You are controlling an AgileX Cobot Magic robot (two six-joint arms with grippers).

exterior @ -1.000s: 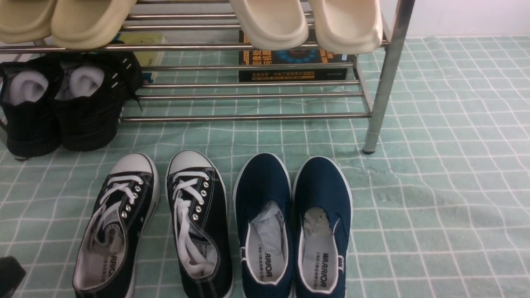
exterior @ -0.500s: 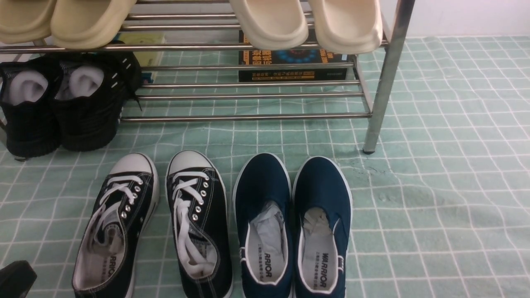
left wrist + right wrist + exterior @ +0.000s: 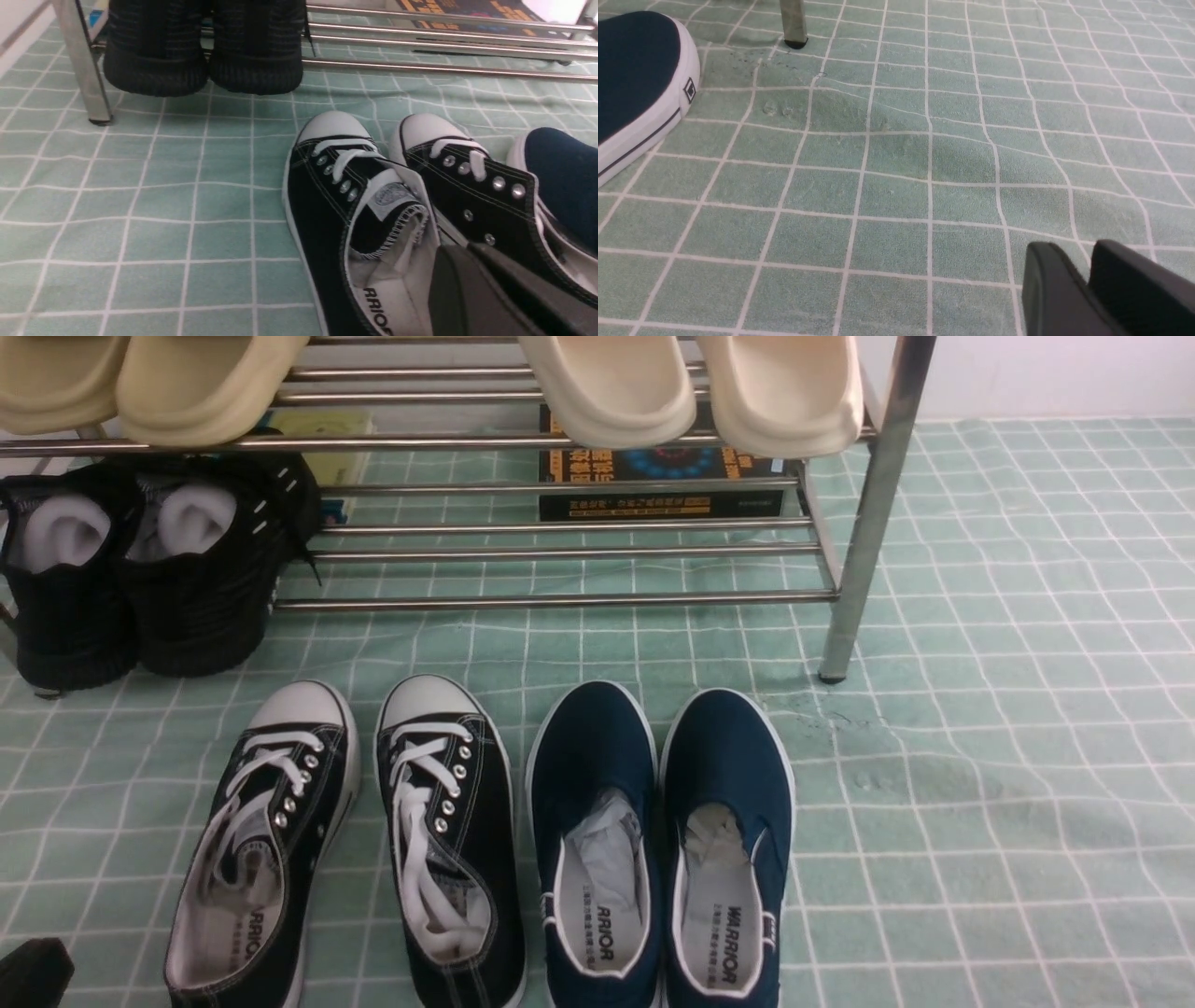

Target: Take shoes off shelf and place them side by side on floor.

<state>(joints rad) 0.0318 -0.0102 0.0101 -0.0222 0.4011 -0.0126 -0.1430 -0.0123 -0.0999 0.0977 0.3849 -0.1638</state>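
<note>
Left gripper (image 3: 33,973) lower than before, shut, empty, beside shoes (image 3: 355,840).

Bright, even, soft-shadowed light; glints on the chrome shelf (image 3: 560,600); wrist views slightly soft.

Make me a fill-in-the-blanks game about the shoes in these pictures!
1. The black sneakers have ____ laces.
2. Right beside them stand the ____ slip-ons.
3. Both pairs stand on the ____, not on the shelf.
4. The slippers up on the shelf are ____.

Missing words: white, navy blue, floor, cream
</note>
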